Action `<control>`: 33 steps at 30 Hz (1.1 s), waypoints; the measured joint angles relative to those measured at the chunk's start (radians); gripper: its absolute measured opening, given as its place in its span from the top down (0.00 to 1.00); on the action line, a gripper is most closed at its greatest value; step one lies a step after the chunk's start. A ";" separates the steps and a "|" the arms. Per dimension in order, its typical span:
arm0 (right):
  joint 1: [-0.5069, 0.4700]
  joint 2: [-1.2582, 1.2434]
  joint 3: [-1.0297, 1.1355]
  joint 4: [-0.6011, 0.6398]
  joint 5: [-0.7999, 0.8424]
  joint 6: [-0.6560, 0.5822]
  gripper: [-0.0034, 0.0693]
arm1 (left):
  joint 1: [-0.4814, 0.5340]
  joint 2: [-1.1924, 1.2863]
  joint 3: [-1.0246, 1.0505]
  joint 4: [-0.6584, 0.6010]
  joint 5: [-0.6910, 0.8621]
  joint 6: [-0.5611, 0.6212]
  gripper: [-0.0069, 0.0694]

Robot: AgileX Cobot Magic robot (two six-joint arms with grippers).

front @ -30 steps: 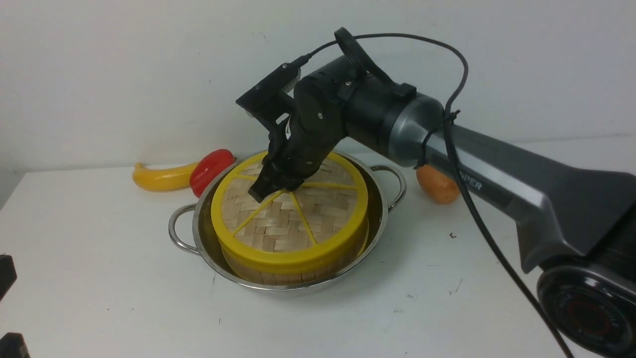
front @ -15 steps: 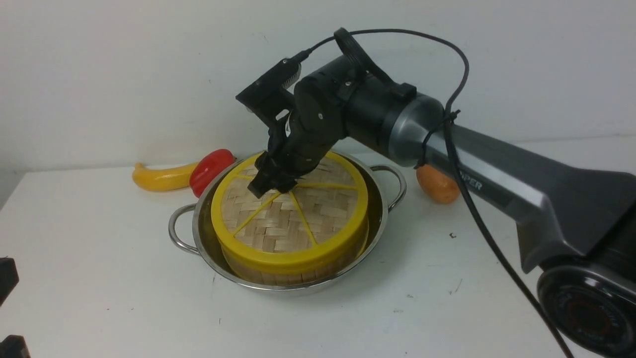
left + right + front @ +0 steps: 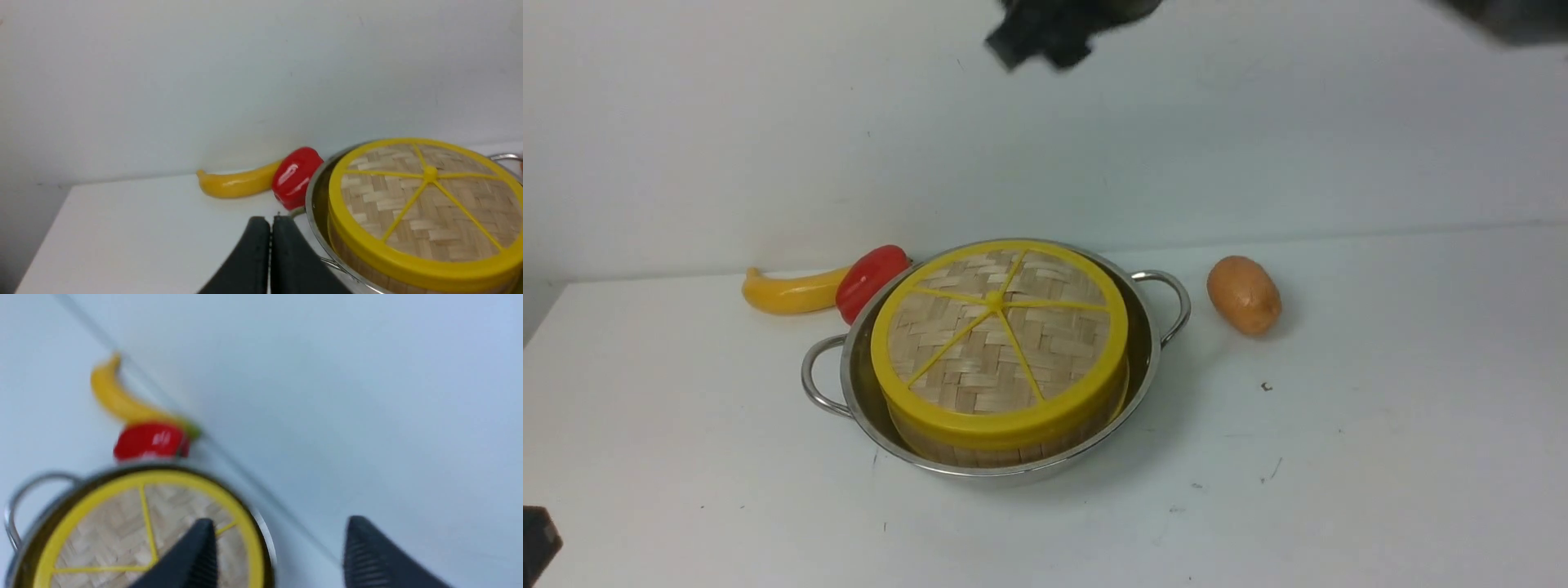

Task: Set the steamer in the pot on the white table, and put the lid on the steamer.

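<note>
The steamer [image 3: 964,454] sits in the pot [image 3: 1150,347] on the white surface [image 3: 1339,457], with the lid [image 3: 996,343] seated flat on it. Your right hand [image 3: 282,526] hangs above the pot, fingers spread and empty. Your left hand [image 3: 270,224] is high above the table at the near left, fingers pressed together on nothing.

Left tool [image 3: 270,220]: both fingers are pressed flat together, tips pointed toward the far side, held well above the table at the near left.
Left arm [image 3: 535,539]: only a dark corner is seen at the near left edge.
Right tool [image 3: 282,522]: fingers are spread wide apart.
Right arm [image 3: 1045,33]: held high, blurred, cut off at the top.
</note>
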 joint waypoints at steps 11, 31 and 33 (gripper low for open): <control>-0.117 -0.665 0.864 0.038 -0.326 0.027 0.96 | -0.002 -0.153 0.192 -0.182 -0.132 0.069 0.91; -0.125 -1.082 1.591 -0.015 -0.826 0.318 0.93 | -0.002 -0.153 0.192 -0.184 -0.088 0.075 0.88; -0.125 -1.081 1.594 -0.057 -0.825 0.295 0.92 | -0.002 -0.153 0.192 -0.184 -0.088 0.075 0.87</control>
